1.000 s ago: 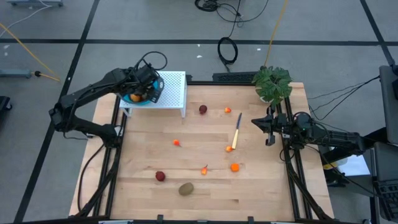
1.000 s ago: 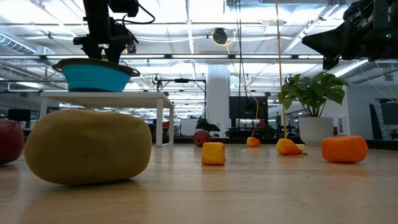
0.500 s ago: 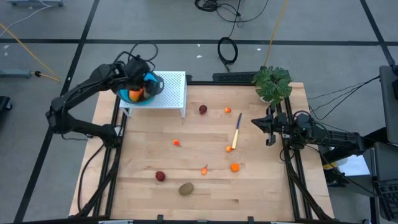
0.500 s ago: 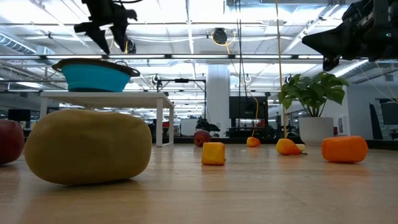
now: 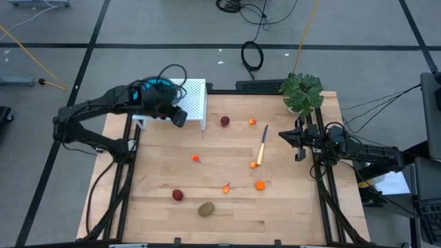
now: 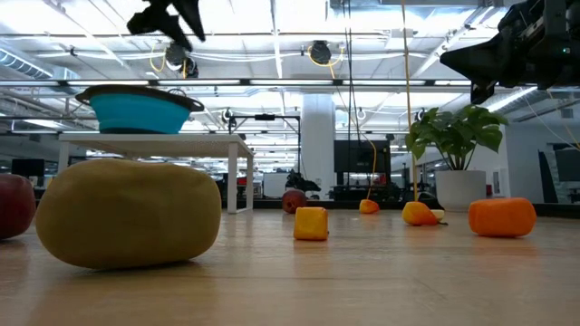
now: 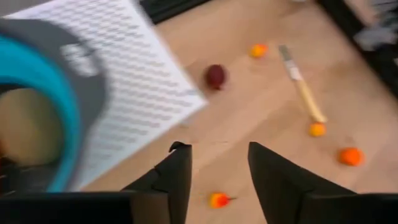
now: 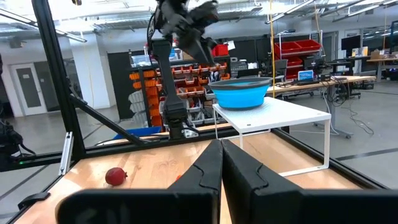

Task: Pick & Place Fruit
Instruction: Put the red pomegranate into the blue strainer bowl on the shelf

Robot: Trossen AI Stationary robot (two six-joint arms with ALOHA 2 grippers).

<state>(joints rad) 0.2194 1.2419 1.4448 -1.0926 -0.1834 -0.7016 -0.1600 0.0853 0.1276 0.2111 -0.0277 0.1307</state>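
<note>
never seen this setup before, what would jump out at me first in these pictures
Probably the bright blue bowl on the small white stand at the table's far left corner, with the left gripper raised beside it, its fingers apart and empty. Next, the fruit scattered over the wooden table: a brown-green oval near the front edge, a dark red ball beside it, and a yellow-handled knife toward the right.

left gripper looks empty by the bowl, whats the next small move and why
Probably swing the left gripper out over the small orange piece left of the table's middle. Its fingers are apart with nothing between them, it sits beside the blue bowl, and that piece is among the closest fruit on the table.
</note>
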